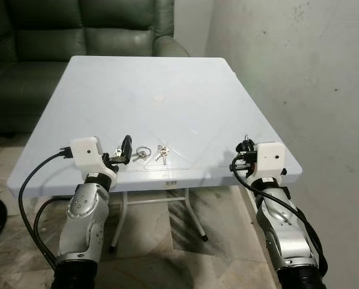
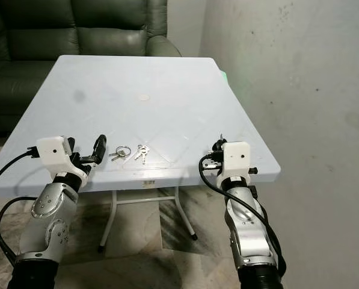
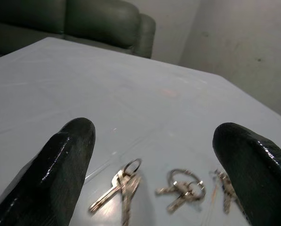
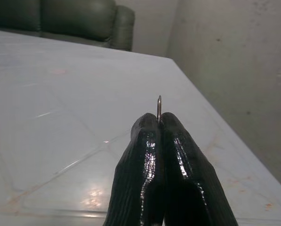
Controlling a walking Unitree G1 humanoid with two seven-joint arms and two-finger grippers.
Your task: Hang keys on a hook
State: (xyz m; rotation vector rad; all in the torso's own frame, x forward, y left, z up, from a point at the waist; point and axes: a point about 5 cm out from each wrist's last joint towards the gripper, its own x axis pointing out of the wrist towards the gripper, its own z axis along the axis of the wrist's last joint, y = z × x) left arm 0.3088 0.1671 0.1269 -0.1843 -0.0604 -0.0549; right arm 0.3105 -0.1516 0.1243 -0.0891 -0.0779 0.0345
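Observation:
Three small bunches of silver keys lie near the front edge of the pale blue table (image 1: 167,72): one (image 3: 122,184), a ringed one (image 3: 183,187) and a third (image 3: 225,187). My left gripper (image 1: 120,154) is open just above the table, its fingers (image 3: 60,165) spread around the nearest bunch (image 1: 119,154) without touching it. At the table's front right corner my right gripper (image 4: 160,123) is shut on a thin metal hook (image 4: 159,107), whose tip sticks up from between the fingertips (image 1: 246,138).
A dark green leather sofa (image 1: 77,30) stands behind the table. A grey plaster wall (image 1: 311,72) runs along the right. The table's white folding legs (image 1: 191,211) show on the tiled floor below.

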